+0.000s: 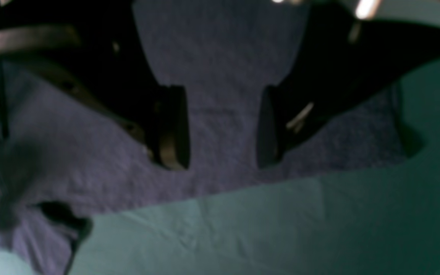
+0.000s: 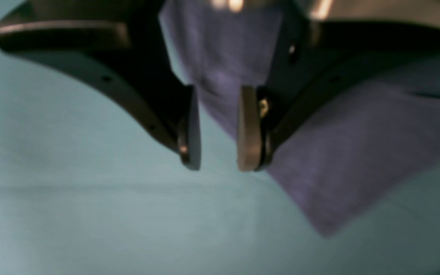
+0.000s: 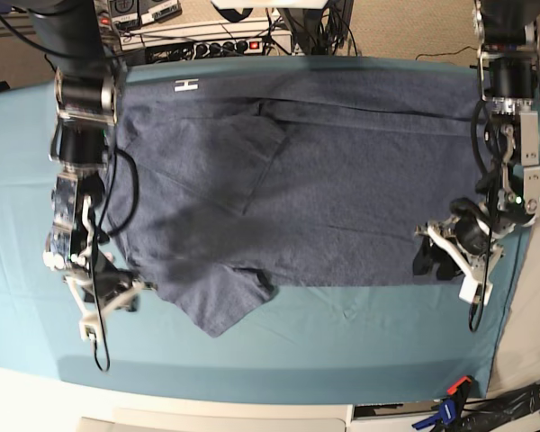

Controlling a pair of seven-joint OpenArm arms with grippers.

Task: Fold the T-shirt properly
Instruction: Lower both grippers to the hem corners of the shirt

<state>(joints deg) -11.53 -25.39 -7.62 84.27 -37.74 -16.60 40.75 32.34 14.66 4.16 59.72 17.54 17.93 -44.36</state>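
Left jaws (image 1: 223, 128) wide over T-shirt (image 3: 324, 198) hem | right jaws (image 2: 218, 130) parted, seemingly empty, beside sleeve

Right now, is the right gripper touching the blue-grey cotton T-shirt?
Cannot tell. In the right wrist view the right gripper hangs open beside the T-shirt, blurred.

T-shirt (image 3: 342, 198) matt heathered knit; table cloth (image 3: 342, 333) seemingly smooth.

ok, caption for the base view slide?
Both open end effectors flank the T-shirt spread on the teal table cloth.
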